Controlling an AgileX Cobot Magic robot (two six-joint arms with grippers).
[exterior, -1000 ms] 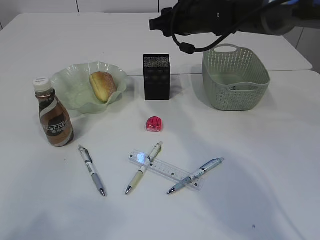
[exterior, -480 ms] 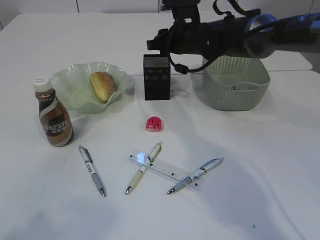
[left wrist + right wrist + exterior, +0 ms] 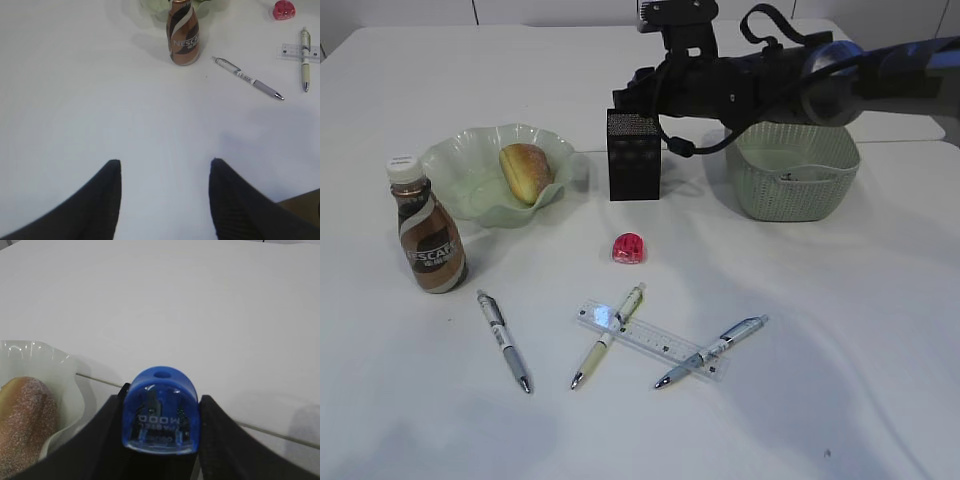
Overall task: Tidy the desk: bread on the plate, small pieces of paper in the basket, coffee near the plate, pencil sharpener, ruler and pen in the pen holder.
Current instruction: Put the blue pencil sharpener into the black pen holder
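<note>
Desk (image 3: 840,380): white tabletop, carrying every item listed below.
Right arm (image 3: 790,75): reaching in from the right edge of the exterior view, passing over the basket toward the pen holder.
Basket (image 3: 793,170): sitting right of the pen holder, partly covered by the right arm.
Plate (image 3: 470,170): standing left of the pen holder, holding the bread (image 3: 525,172).
Coffee (image 3: 427,232): standing upright just beside the plate, at its front left.
Pen holder (image 3: 633,155): standing upright between plate and basket, directly under the right gripper.
Ruler (image 3: 650,340): lying flat near the front, crossing under two pens.
Pens: three lying at the front, grey (image 3: 504,341), cream (image 3: 607,335) and blue (image 3: 710,351).
Red sharpener (image 3: 628,247): resting on the desk in front of the pen holder.
Right gripper (image 3: 160,440): pinching a blue pencil sharpener (image 3: 161,412) between both fingers.
Left gripper (image 3: 165,197): hanging spread apart over bare desk, gripping nothing.
</note>
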